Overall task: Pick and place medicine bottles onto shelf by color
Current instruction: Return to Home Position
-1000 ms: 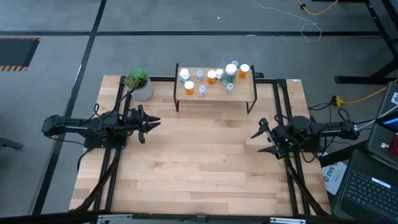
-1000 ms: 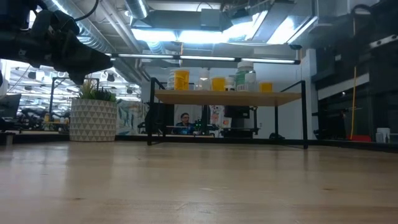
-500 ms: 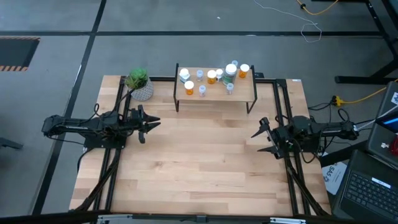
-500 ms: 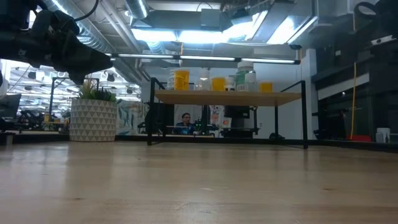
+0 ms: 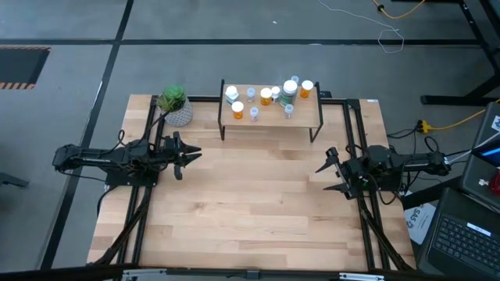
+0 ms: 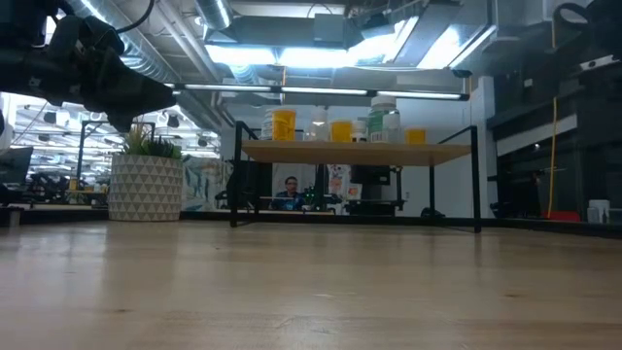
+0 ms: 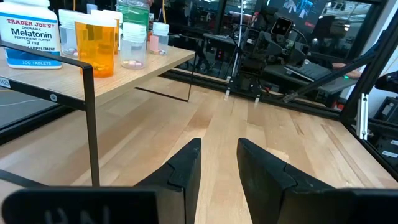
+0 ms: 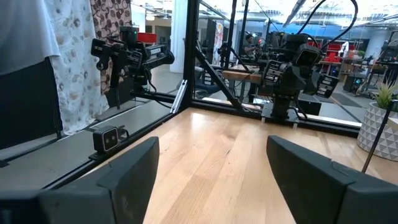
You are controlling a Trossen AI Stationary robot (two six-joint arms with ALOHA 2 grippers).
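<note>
Left gripper [image 5: 190, 154] — fingers a narrow gap apart, holding nothing — hangs well off the front-left corner of the shelf [image 5: 269, 119]. Right gripper [image 5: 326, 173] — spread wide, empty — sits off the shelf's front-right corner. The medicine bottles [image 5: 269, 95] stand clustered on the shelf's top.

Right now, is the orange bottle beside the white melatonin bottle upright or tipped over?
Upright. The orange bottle stands on its base on the shelf, its sides vertical.
</note>
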